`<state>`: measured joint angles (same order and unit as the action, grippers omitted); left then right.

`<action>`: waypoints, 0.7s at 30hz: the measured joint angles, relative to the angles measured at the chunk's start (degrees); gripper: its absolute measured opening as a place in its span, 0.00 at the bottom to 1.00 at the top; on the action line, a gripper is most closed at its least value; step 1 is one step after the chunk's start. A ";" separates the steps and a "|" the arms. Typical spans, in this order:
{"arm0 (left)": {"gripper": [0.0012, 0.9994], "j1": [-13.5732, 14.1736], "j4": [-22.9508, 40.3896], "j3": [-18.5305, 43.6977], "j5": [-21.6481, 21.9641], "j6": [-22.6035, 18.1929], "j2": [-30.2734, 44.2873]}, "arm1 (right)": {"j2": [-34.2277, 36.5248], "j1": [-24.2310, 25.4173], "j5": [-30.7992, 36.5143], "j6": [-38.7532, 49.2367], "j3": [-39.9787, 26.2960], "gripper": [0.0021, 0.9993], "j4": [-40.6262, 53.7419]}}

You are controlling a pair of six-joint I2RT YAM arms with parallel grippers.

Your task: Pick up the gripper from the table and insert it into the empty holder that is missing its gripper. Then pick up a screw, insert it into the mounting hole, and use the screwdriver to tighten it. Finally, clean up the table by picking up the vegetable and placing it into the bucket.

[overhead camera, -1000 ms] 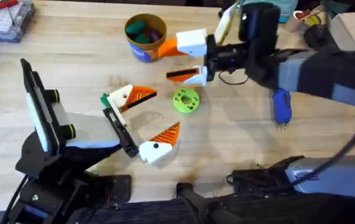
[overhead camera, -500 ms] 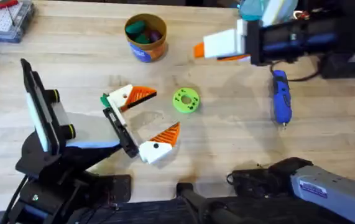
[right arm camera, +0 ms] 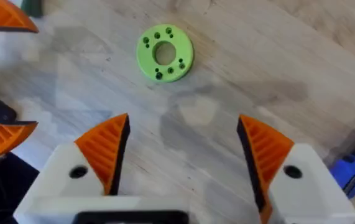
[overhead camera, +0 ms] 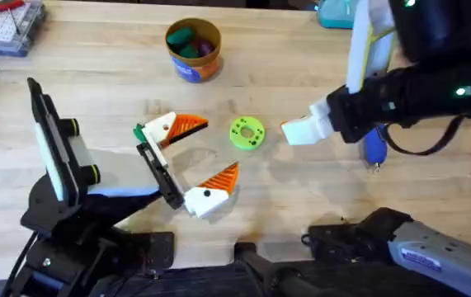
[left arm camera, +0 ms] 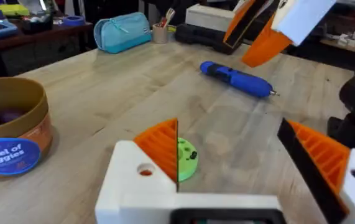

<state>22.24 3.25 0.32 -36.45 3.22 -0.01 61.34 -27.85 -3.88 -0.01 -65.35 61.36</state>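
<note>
Since the earlier frame the right claw [overhead camera: 297, 130] has moved from beside the bucket to the right of the ring, fingers spread, holding nothing. The ring lies flat on the desk [overhead camera: 301, 190], apart from it. The screwdriver [overhead camera: 373, 148] is largely hidden under the right arm. The left claw [overhead camera: 187, 157] rests spread nearby. The bucket [overhead camera: 193, 48] holds dark pieces, hard to identify.

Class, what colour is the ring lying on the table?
Lime green: the ring shows best in the right wrist view.
</note>
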 joint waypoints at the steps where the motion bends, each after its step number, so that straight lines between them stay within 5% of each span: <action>1: 0.99 0.00 0.00 0.00 -0.01 0.01 0.00 | 0.00 -0.98 0.86 0.11 0.24 1.00 -0.19; 21: 0.99 0.00 0.00 0.00 0.00 0.01 0.00 | 0.65 -8.70 4.24 0.50 5.65 1.00 1.10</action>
